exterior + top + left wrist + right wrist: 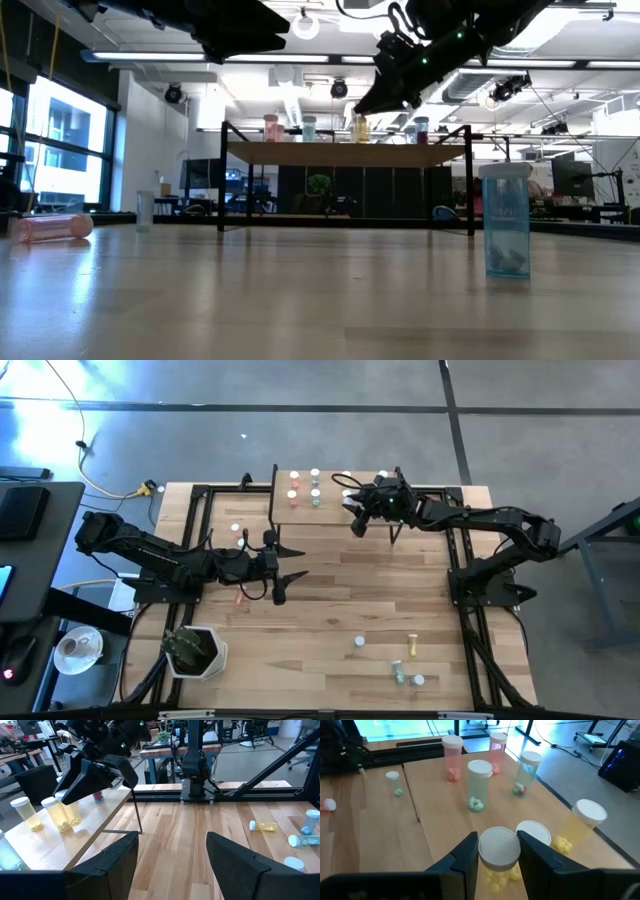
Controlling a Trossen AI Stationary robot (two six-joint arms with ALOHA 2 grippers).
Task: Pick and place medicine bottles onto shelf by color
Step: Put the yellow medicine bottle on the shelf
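The shelf (300, 512) stands at the table's far middle. On it stand pink (452, 757), green (479, 785) and yellow (582, 825) medicine bottles, upright on their bases. My right gripper (498, 851) reaches over the shelf's right part (355, 515) and is shut on a yellow bottle (497, 872) with a white cap. My left gripper (298, 563) hovers open over the table's middle left, its fingers (115, 857) wide apart with nothing between them. More bottles lie and stand at the near right (405, 660). My right gripper pinches the yellow bottle's white cap (485, 851) between its two fingers, one on each side. The fingers slant down from the table's right side. The bottle stays upright, close beside another yellow bottle (535, 832). Whether its base rests on the shelf, I cannot tell.
A white pot with a plant (195, 650) stands at the near left corner. A pink bottle (240, 597) lies under my left arm and a small one (236, 528) stands left of the shelf. In the low view a blue bottle (505, 220) stands upright close by.
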